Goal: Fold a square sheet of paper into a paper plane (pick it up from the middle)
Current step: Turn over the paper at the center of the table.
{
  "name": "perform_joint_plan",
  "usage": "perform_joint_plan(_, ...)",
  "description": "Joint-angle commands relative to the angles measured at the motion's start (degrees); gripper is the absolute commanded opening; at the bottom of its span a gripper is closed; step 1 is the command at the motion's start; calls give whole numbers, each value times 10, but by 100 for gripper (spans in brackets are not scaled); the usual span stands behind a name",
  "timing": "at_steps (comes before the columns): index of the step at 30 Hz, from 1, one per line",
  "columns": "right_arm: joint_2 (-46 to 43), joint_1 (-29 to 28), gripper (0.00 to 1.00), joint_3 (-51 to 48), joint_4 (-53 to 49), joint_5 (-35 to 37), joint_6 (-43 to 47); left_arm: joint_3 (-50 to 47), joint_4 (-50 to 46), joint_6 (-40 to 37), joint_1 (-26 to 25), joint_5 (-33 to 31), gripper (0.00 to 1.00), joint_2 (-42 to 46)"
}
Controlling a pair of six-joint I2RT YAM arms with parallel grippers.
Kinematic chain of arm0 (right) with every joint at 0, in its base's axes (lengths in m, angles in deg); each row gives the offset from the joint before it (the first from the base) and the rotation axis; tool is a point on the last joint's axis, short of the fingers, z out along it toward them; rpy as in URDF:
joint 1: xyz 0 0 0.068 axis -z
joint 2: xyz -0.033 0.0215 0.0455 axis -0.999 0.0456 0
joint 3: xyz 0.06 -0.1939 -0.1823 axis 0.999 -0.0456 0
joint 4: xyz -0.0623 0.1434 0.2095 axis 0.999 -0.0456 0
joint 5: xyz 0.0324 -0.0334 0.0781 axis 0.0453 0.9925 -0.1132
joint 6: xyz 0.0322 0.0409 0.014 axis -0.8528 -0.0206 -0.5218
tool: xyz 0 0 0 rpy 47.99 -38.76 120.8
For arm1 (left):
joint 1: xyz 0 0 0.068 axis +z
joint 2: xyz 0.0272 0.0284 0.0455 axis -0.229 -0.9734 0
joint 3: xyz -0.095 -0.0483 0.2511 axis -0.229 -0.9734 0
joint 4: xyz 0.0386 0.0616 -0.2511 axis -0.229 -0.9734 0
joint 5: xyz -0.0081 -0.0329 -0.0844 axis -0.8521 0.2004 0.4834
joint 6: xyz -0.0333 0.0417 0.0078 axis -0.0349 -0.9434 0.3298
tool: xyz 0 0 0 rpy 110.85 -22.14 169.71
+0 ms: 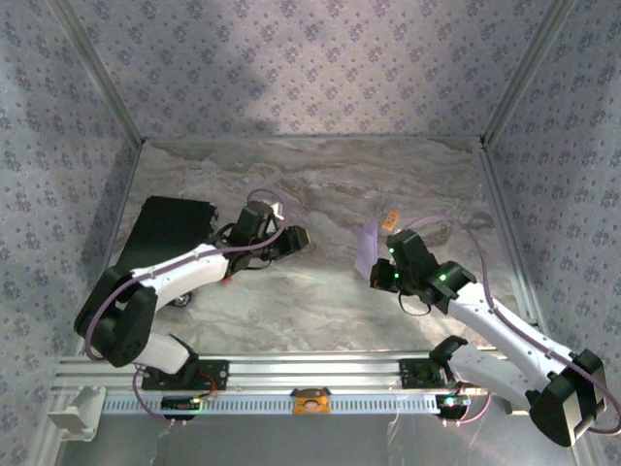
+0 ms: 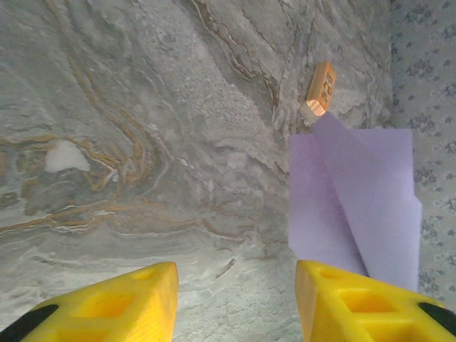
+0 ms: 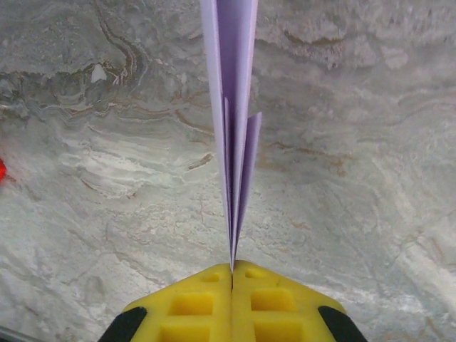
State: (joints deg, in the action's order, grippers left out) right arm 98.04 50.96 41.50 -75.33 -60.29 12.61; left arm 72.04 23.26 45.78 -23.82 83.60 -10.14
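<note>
Right wrist: paper plane [image 3: 232, 78] edge-on over tabletop [image 3: 370, 199]

A grey marbled surface [image 1: 320, 311] with rust-coloured veins is enclosed by walls [image 1: 310, 58] papered in a small floral pattern. A black rectangular pad [image 1: 170, 221] lies at the far left. A small tan block [image 2: 321, 88] sits right of centre. A small red object [image 3: 2, 171] shows at the frame's left edge.

Pale lavender paper plane [image 3: 231, 107], partly folded, several layers w/ diagonal crease, upright in air, one end pinched in right gripper [image 3: 232, 269].
</note>
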Motion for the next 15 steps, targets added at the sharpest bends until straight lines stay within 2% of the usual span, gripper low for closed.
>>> perform_joint_plan(1,30,-34,3,47,-55,96,82,-19,-11,-9,6,-34,47,41)
perform_joint_plan(2,46,-49,3,64,-76,134,87,-24,-17,-8,8,-44,49,52)
perform_joint_plan(5,88,-130,1,119,-162,318,67,-34,-39,-8,37,-43,52,83)
perform_joint_plan(7,107,-186,1,131,-177,407,67,-36,-59,-19,60,-39,54,108)
perform_joint_plan(9,133,-231,1,144,-213,486,22,-37,-88,-30,82,-44,56,137)
perform_joint_plan(12,181,-270,1,153,-225,526,30,-49,-114,-27,99,-67,62,184)
perform_joint_plan(15,244,-291,0,171,-235,526,38,-67,-121,-20,106,-81,67,222)
